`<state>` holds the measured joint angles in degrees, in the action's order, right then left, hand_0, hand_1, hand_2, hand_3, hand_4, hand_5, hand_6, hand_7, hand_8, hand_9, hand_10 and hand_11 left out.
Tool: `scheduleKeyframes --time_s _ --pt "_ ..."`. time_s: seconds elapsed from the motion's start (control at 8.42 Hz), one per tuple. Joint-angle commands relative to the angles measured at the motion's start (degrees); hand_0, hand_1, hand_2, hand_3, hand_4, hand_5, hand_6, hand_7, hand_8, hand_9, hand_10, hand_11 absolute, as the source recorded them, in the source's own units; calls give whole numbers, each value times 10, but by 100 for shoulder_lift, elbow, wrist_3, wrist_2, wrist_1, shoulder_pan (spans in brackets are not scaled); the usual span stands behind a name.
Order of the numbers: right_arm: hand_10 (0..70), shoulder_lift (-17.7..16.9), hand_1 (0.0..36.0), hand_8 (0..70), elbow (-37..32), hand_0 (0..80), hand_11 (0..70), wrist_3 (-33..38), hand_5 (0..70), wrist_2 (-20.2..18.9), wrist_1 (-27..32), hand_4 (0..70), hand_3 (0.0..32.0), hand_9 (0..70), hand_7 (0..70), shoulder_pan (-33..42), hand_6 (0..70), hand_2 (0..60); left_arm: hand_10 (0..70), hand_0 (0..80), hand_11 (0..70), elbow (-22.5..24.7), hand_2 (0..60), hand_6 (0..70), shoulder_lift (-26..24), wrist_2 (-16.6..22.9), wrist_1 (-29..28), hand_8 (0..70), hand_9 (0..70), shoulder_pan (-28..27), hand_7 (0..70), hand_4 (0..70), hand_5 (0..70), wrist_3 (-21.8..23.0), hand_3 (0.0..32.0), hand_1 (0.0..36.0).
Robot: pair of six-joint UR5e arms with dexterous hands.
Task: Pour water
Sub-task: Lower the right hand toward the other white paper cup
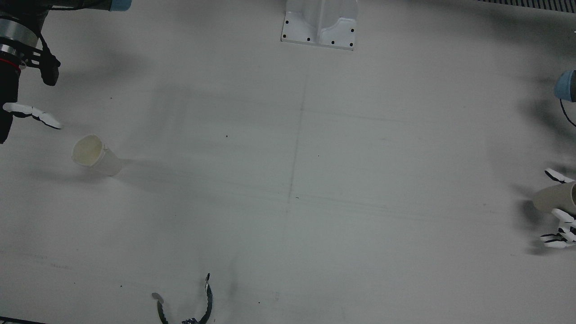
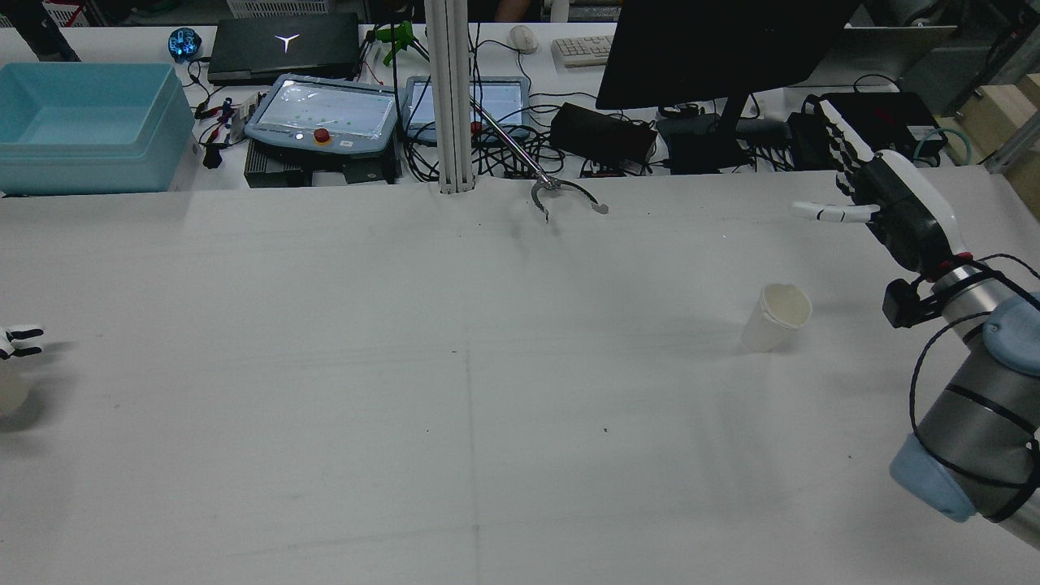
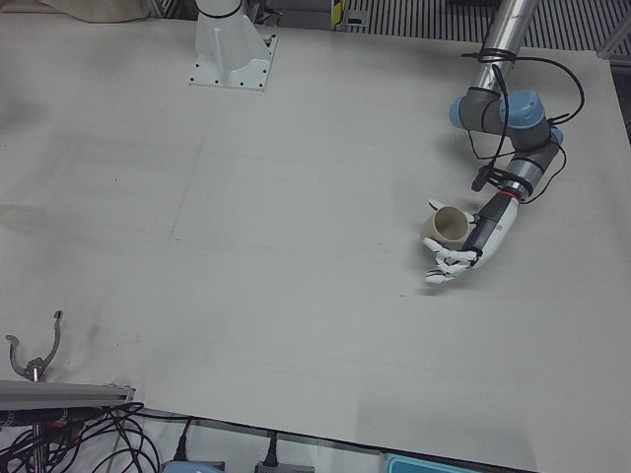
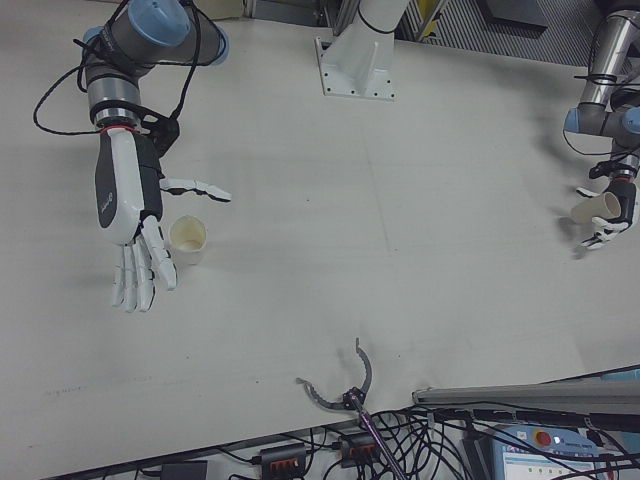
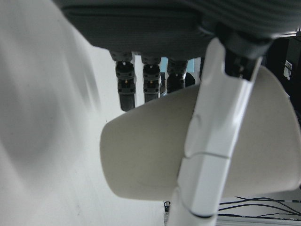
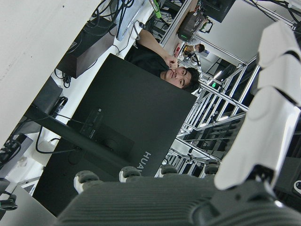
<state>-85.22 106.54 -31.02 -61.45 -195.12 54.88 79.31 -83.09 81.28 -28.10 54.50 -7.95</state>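
A white paper cup (image 1: 95,155) stands upright and open-topped on the table (image 1: 288,180); it also shows as the cup (image 2: 776,317) and the cup (image 4: 187,238). My right hand (image 4: 133,215) hovers beside it with fingers spread and nothing in it, the same right hand (image 2: 890,203) apart from the cup. A second, beige paper cup (image 3: 448,226) lies tilted in my left hand (image 3: 471,248) at the table's far side. In the left hand view the thumb (image 5: 211,141) crosses the cup (image 5: 150,155). The front view shows the held cup (image 1: 555,198) at the right edge.
A metal grabber claw (image 1: 186,303) reaches over the operators' edge of the table. The white pedestal (image 1: 320,22) stands at the robot's side. Beyond the table are a blue bin (image 2: 81,122), a monitor (image 2: 723,49), cables, and a person (image 6: 176,75).
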Motion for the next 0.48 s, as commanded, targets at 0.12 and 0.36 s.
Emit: scheduleKeyframes --time_s 0.12,0.36 --pt "0 162 163 12 -238 465 0 -35 48 1 17 0 224 0 0 -30 32 184 155 800 255 644 275 350 12 -359 487 155 254 0 700 700 700 83 0 360" --pt "0 338 169 20 -458 466 0 -44 53 10 35 0 188 5 0 -292 30 194 154 800 253 840 240 356 91 -359 692 160 258 8 700 700 700 83 0 360"
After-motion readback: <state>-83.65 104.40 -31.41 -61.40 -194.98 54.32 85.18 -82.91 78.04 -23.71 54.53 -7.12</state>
